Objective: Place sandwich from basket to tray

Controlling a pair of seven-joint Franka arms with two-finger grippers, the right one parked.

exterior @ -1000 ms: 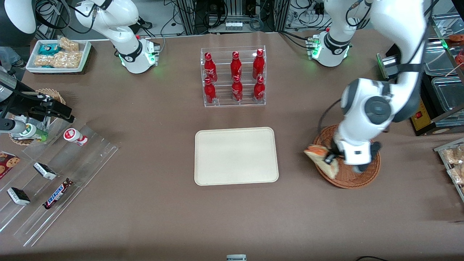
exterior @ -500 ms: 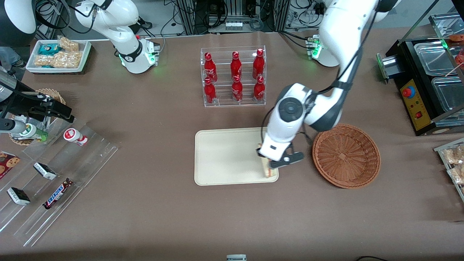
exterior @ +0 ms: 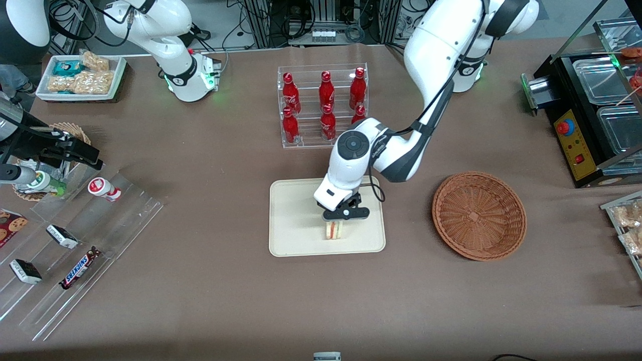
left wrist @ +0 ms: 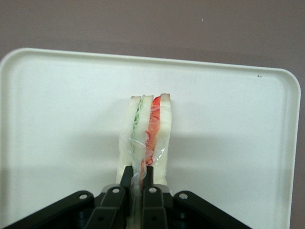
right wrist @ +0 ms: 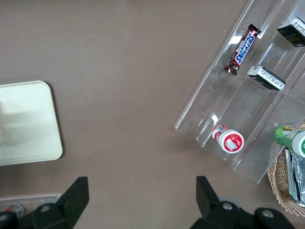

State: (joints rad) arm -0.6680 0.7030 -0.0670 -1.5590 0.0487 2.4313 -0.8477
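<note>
left wrist view: sandwich [left wrist: 145,138] between pincer [left wrist: 137,179] fingertips, over tray [left wrist: 57,119]

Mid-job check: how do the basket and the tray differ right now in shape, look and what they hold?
The basket is round, woven, reddish-brown wicker; the tray is a flat, smooth cream rectangle with rounded corners. The basket holds nothing; the tray has the sandwich over it, gripped by the left hand, which is shut on its wrapping. The basket lies toward the working arm's end of the table. Both sit flat on the brown table.

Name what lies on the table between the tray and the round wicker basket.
Nothing: the front view shows bare brown table between the tray and basket. The gripper holds the sandwich over the tray.
</note>
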